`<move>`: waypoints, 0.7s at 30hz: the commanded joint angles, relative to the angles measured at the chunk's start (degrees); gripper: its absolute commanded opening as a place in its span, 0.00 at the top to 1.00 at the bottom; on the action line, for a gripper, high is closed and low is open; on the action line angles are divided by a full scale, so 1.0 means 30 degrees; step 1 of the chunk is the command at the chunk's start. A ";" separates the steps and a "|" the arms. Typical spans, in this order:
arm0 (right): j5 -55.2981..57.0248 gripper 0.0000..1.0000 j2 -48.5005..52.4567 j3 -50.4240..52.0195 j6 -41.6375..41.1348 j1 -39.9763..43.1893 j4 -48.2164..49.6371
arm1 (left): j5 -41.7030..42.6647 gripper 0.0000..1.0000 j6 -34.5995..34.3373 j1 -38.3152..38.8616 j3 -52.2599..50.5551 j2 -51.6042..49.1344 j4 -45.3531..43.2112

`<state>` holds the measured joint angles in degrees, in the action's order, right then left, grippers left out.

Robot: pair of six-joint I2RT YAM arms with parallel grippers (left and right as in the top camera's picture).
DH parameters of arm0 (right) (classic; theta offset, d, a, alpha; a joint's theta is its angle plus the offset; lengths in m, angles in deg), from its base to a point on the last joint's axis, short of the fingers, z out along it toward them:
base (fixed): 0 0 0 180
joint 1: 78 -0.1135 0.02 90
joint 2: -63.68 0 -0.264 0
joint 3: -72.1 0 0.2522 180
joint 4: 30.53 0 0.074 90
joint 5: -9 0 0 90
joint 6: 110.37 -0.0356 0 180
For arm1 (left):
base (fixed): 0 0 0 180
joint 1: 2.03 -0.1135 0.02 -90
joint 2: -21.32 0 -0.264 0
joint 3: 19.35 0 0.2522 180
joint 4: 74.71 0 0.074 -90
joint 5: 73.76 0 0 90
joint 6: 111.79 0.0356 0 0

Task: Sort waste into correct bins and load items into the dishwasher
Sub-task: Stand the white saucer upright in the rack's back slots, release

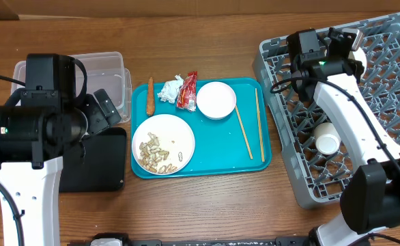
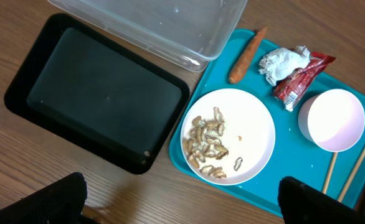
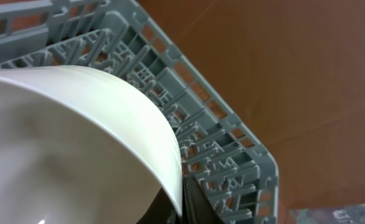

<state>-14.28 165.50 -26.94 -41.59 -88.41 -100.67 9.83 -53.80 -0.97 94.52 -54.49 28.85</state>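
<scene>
On the wooden table (image 1: 207, 205), at 3 o'clock, the big grey dish rack (image 1: 391, 102). At centre, the teal tray (image 1: 220, 154). At 8 o'clock, just beside that tray, the shallow black tray (image 1: 108, 164). At 10 o'clock, the clear tub (image 1: 111, 68). Above these two bins, left jaws spread wide, holding nothing. At the teal tray's 7 o'clock, a white plate (image 1: 179, 133). At the rack's 12 o'clock edge, a white bowl (image 3: 58, 143), its rim pinched in the tightly closed right jaws. At the teal tray's 1 o'clock, a pale pink bowl (image 1: 216, 100). Among the pegs near the rack's middle, a small white cup (image 1: 327, 140). Along the teal tray's 3 o'clock side, two wooden chopsticks (image 1: 259, 123), slightly splayed. At its 11 o'clock, a red wrapper (image 1: 188, 91) touching a crumpled tissue (image 1: 170, 89). At 10 o'clock, a carrot stick (image 1: 150, 96). On the plate's 7 o'clock half, a heap of peanut shells (image 1: 155, 156).
</scene>
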 commanded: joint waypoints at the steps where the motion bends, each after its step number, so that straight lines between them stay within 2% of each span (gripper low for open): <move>1: -0.0809 0.96 0.0634 0.0000 -0.0466 0.0051 -0.0124 | -0.1902 0.00 -0.1290 0.0386 0.0036 0.1392 0.0291; 4: -0.0772 0.96 0.0750 0.0313 -0.0495 -0.0007 -0.0095 | -0.3388 0.00 -0.1741 0.0532 0.0036 0.3060 0.1042; 13: -0.0772 0.96 0.0823 0.1632 -0.1450 -0.0007 0.0852 | -0.3563 0.00 -0.1872 0.0532 -0.0350 0.7395 0.2331; 21: 0.0415 0.96 0.1443 0.1814 -0.1377 -0.0007 0.1814 | -0.3504 0.00 -0.1756 0.0532 -0.0350 0.8145 0.2324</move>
<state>-15.92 168.78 -21.74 -44.76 -88.48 -95.73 0.32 -58.33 0.23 94.11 -30.06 35.93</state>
